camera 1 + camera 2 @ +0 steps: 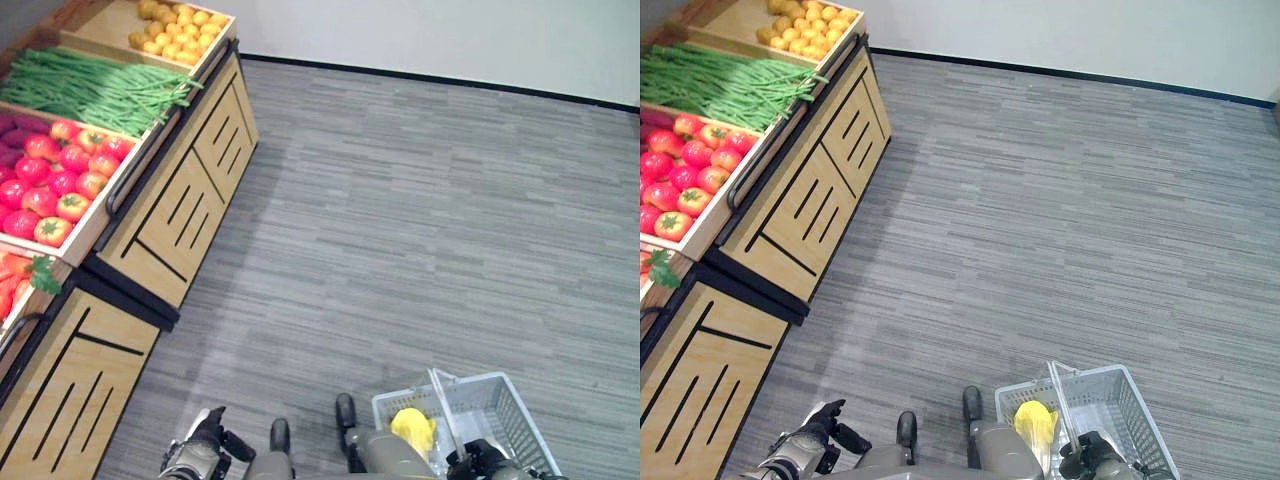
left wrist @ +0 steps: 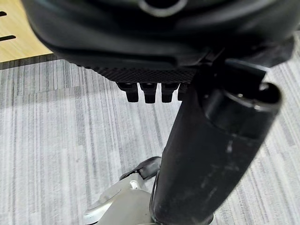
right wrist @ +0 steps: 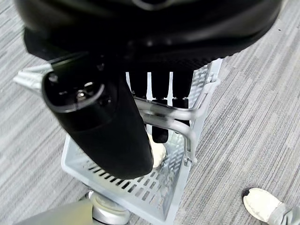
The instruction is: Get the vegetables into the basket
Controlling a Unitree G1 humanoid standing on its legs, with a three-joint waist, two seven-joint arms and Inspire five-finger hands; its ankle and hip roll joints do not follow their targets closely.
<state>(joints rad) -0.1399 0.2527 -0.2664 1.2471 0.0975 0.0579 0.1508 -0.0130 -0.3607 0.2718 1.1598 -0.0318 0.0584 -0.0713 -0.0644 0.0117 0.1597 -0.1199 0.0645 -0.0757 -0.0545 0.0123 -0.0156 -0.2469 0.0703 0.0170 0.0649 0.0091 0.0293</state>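
**Right wrist view: basket carried, stand off to the left**

Right wrist view shows the right hand with fingers curled round the handle of the grey basket, which hangs low at the robot's right. A yellow vegetable already lies inside. The left hand hangs free, fingers relaxed and empty.

To do this well, I judge the robot should turn toward the wooden stand, keeping the basket level. Green beans, tomatoes and yellow produce fill its bins. A person's shoe stands near the basket.
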